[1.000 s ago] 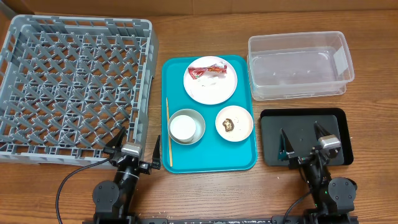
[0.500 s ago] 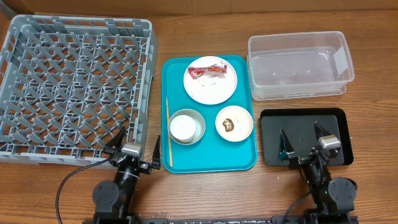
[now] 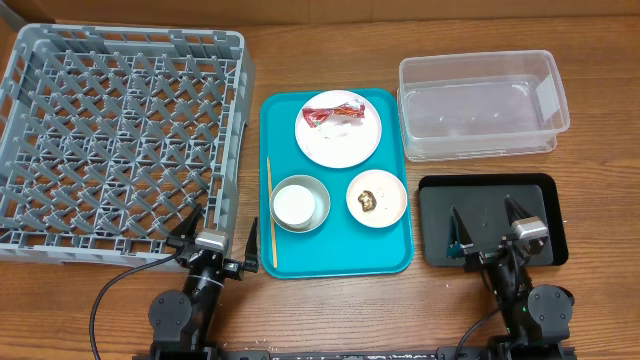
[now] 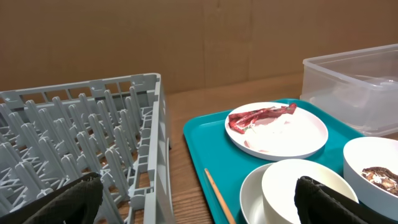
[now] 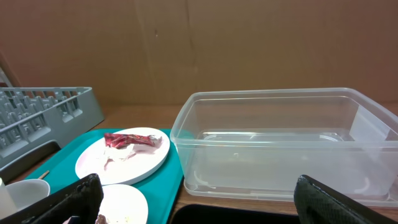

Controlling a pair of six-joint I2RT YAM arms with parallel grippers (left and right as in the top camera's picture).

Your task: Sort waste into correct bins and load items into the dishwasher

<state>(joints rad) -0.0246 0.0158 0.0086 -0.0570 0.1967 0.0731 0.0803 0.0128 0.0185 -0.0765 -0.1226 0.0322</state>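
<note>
desk wood-grain, matt; dish rack grey plastic; tub clear glossy plastic; teal tray smooth plastic; wrapper crinkled, shiny

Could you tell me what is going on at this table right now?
Nothing is being handled yet. The left tool and right tool sit open at the near edge, holding nothing. The red wrapper, large plate, small plate, bowl and wooden stick all sit on the teal tray; the dish rack holds nothing.
</note>
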